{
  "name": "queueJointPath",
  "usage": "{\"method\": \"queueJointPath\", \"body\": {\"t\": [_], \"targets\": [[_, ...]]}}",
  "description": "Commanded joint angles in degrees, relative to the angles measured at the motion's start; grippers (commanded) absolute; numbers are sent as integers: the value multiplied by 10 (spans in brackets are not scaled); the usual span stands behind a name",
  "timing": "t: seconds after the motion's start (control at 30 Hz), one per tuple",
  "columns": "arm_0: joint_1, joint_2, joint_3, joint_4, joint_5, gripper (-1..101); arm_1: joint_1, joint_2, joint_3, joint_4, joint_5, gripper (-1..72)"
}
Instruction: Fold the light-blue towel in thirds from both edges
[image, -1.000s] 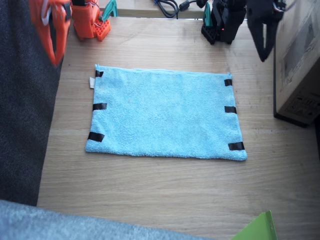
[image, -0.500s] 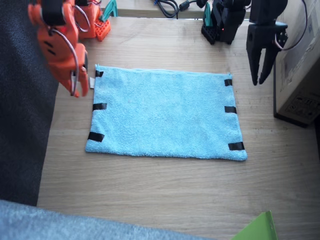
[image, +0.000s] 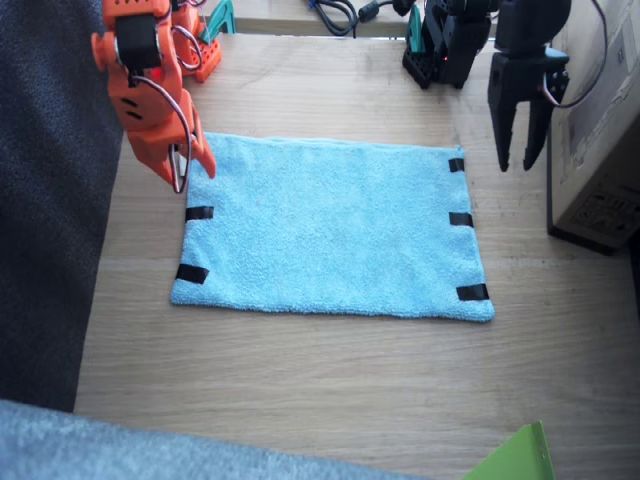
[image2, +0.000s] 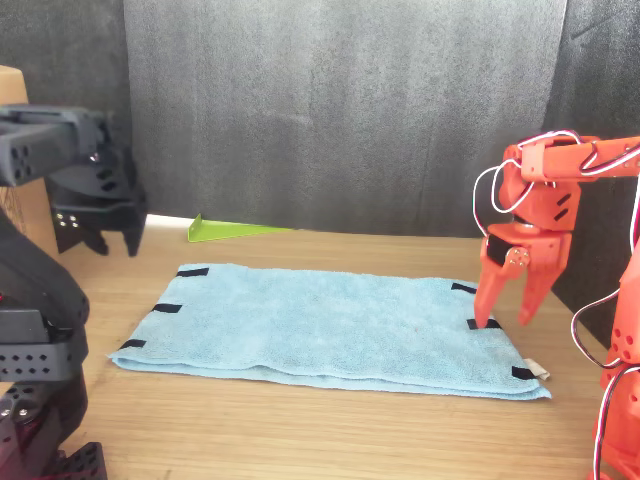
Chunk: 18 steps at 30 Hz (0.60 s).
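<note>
The light-blue towel (image: 330, 225) (image2: 320, 325) lies flat and spread out on the wooden table. Short black tape strips mark its two short edges (image: 192, 214) (image: 463, 219). My right gripper (image: 182, 168) (image2: 503, 318), orange, hangs open just over the towel's far corner at one short edge, with nothing between its fingers. My left gripper (image: 520, 152) (image2: 108, 243), black, points down, open and empty. It hovers off the towel beside the far corner of the other short edge. A small white tag (image2: 540, 372) sticks out near the right gripper.
A cardboard box (image: 600, 120) stands close to the left arm. Dark fabric (image: 50, 200) runs along the right arm's side, and grey-blue fabric (image: 150, 450) lies at the near edge. A bright green sheet (image: 515, 458) (image2: 235, 230) pokes in at a corner.
My right gripper has swung down and inward from off the table to the towel's far corner. My left gripper has come down beside the opposite short edge, then shifted slightly.
</note>
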Motion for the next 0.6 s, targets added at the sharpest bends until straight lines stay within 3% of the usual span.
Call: {"method": "queueJointPath", "body": {"t": [0.0,0.57], "targets": [[1,14,4,4,10,193,-15,37,11,-12,-7,319],[4,21,18,0,10,191,8,-17,18,-49,-4,324]]}}
